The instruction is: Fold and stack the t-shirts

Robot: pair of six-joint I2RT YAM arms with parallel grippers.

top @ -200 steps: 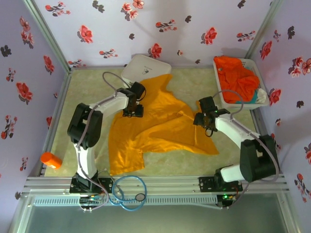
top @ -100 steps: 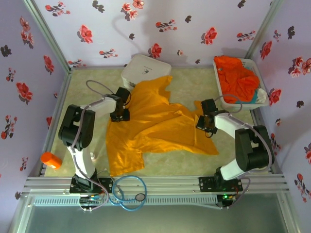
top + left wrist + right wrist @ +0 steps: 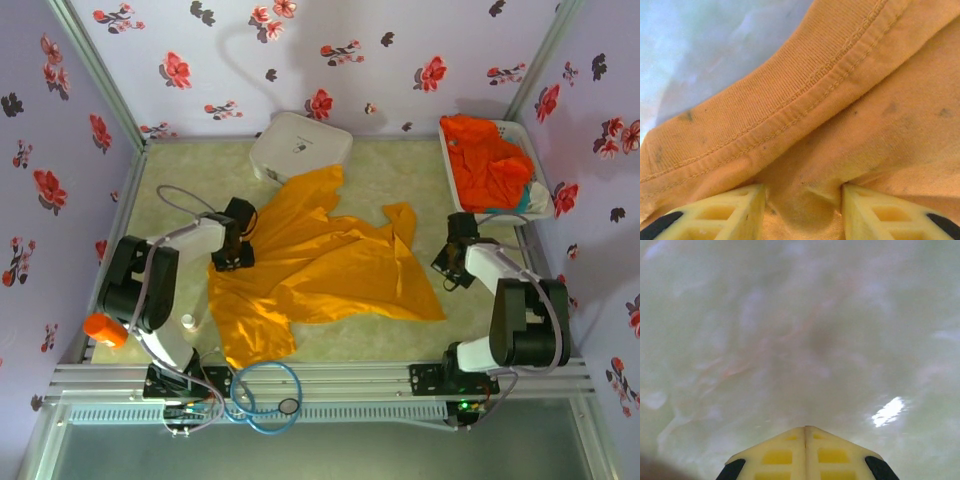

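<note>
The golden yellow-orange t-shirt (image 3: pixel 320 265) lies crumpled and spread across the middle of the table. My left gripper (image 3: pixel 229 258) sits at its left edge. In the left wrist view the yellow fingers (image 3: pixel 740 210) stand apart around a bunch of this cloth just below the ribbed collar (image 3: pixel 790 95), so the left gripper (image 3: pixel 804 210) is part open on the shirt. My right gripper (image 3: pixel 449 270) is right of the shirt, apart from it. Its fingertips (image 3: pixel 805 440) are pressed together over bare table, holding nothing. The red-orange t-shirt (image 3: pixel 488 160) lies heaped in the white basket (image 3: pixel 452 195) at back right.
A white rounded-square case (image 3: pixel 300 145) sits at the back, touching the shirt's far tip. A small orange cylinder (image 3: pixel 103 329) lies at the near left edge. Purple flowered walls enclose the table. A metal rail (image 3: pixel 330 380) and blue cable loop (image 3: pixel 265 395) run along the front.
The left gripper has dragged the yellow-orange shirt left and toward the front. The right gripper has moved right, off the shirt's right edge, and shut empty.
</note>
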